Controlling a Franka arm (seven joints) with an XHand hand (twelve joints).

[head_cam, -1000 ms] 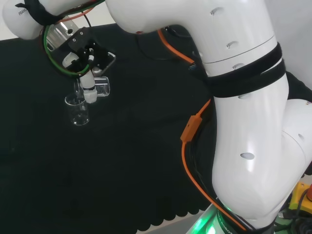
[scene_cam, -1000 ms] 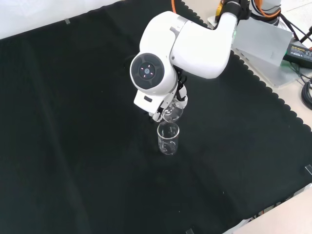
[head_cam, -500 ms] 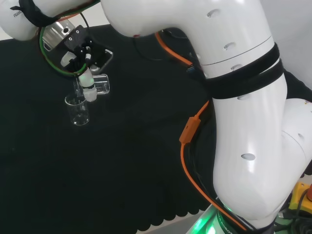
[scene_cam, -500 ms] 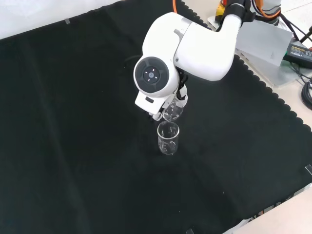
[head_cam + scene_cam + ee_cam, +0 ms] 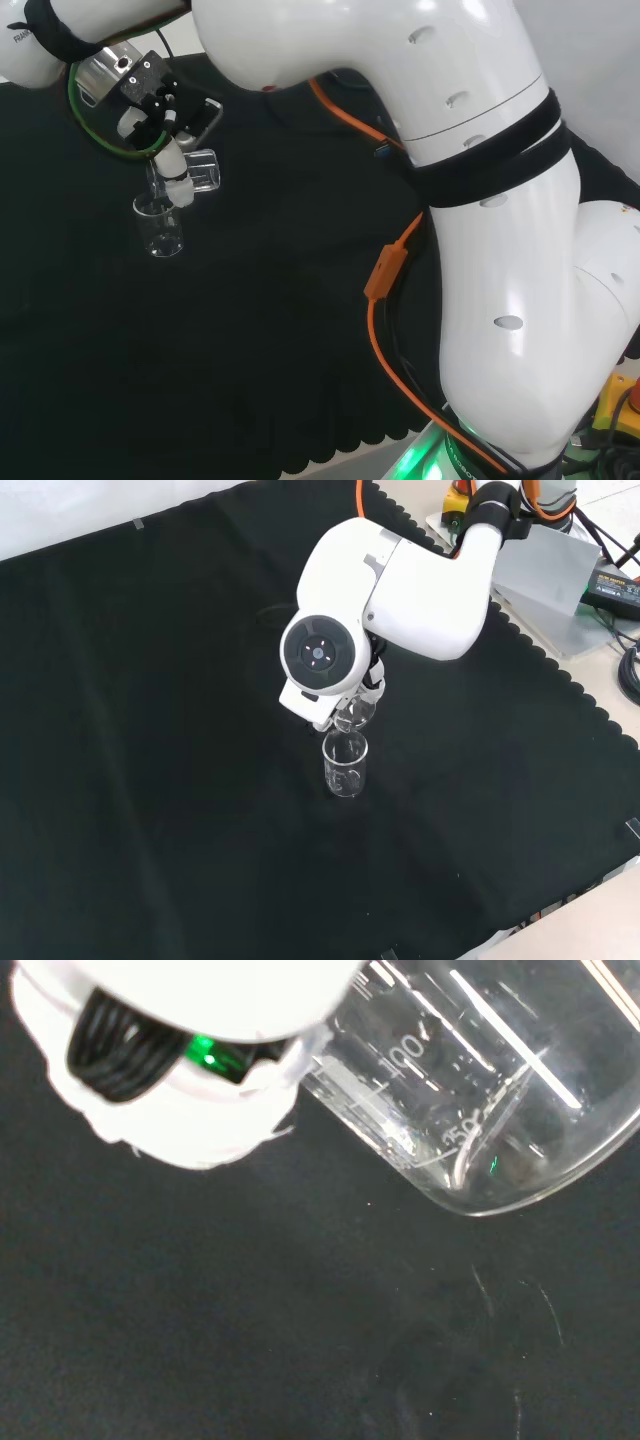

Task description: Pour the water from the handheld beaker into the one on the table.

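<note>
A clear glass beaker (image 5: 200, 170) lies tipped on its side in the air, held by the black and white hand (image 5: 150, 108), whose fingers (image 5: 176, 188) curl round it. Its mouth points down toward a second clear beaker (image 5: 160, 228) standing upright on the black cloth just below. In the front view the tipped beaker (image 5: 358, 706) hangs right above the standing beaker (image 5: 345, 765), with the arm's round-capped link in front of the hand. The wrist view brings the tipped beaker (image 5: 480, 1090) close, beside a white finger (image 5: 180, 1100). Whether water is in either vessel I cannot tell.
The black cloth (image 5: 150, 780) spreads wide around the standing beaker. The arm's big white links (image 5: 480, 200) with an orange cable rise at the head view's right. A grey box and cables (image 5: 560, 570) lie off the cloth at the front view's upper right.
The hand and held beaker have shifted slightly up and left in the head view; in the front view the capped link has moved a little up and right. The standing beaker stays put.
</note>
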